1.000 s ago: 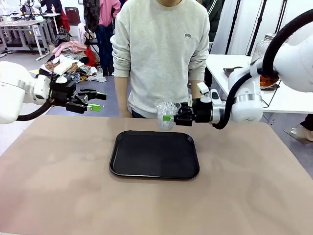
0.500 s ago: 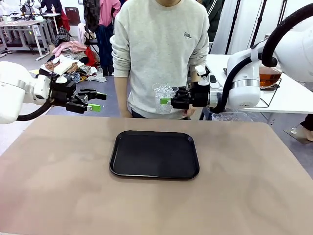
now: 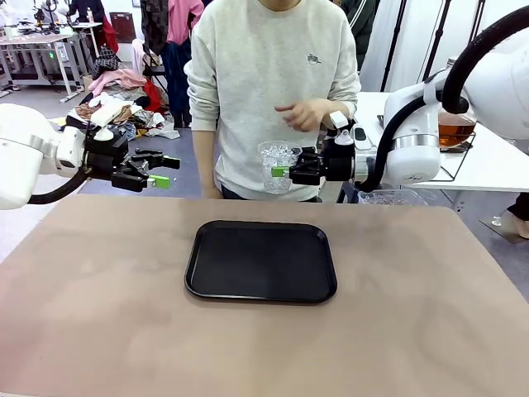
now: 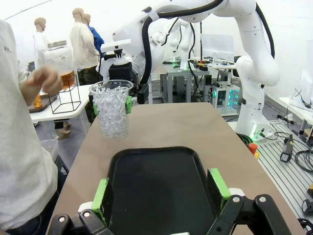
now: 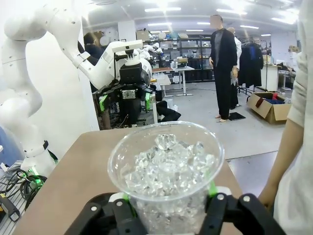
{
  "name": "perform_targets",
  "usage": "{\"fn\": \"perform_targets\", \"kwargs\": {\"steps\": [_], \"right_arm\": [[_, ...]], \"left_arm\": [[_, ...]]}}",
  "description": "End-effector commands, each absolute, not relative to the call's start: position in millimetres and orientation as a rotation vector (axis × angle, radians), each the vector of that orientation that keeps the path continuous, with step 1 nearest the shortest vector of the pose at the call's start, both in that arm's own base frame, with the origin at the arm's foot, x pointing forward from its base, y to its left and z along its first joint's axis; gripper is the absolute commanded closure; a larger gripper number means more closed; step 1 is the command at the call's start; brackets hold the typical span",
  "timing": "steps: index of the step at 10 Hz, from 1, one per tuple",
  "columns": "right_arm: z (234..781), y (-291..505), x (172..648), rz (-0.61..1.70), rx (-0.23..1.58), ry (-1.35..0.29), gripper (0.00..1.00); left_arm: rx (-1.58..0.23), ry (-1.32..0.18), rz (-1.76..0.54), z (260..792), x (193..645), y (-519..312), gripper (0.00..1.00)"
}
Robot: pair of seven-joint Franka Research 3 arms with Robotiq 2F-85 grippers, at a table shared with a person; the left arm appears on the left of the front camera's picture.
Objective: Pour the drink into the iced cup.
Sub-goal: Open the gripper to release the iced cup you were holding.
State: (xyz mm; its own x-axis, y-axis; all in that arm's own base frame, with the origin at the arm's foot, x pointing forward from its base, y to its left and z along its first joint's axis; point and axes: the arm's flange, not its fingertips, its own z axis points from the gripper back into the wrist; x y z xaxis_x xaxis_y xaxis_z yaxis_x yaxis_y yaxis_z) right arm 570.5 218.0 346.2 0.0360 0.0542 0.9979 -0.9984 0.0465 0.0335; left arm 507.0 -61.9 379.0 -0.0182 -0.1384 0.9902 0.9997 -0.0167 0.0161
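- The right arm's fingers (image 3: 283, 172) are clenched on the iced cup (image 3: 277, 166), green pads against its wall about halfway up; it hangs upright in the air past the tray's far edge, at about 12 o'clock from the black tray (image 3: 261, 260).
- The left arm's fingers (image 3: 163, 171) stand released and hold nothing, off the bench at about 10 o'clock from the tray.
- The cup looks like thin clear plastic packed with ice: light, likely to flex if squeezed, and probably slick with condensation; a mid-wall hold under the rim suits it.
- The drink (image 3: 454, 132), amber in a glass vessel on the side table at about 2 o'clock, is partly hidden by the right arm; likely heavy, rigid, breakable, best gripped around the body.
- The person's hand (image 3: 299, 113) is raised in front of their body, behind the cup.
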Motion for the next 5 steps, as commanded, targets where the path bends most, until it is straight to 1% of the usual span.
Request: {"fn": "perform_targets", "kwargs": {"steps": [1,5], "right_arm": [[349.5,219.7,570.8,1.181,1.158,-1.171,0.37],[349.5,219.7,570.8,1.181,1.158,-1.171,0.37]], "left_arm": [[-1.104,-1.116,-1.292,380.4,506.7,-61.5,0.0],[-1.104,-1.116,-1.292,380.4,506.7,-61.5,0.0]]}}
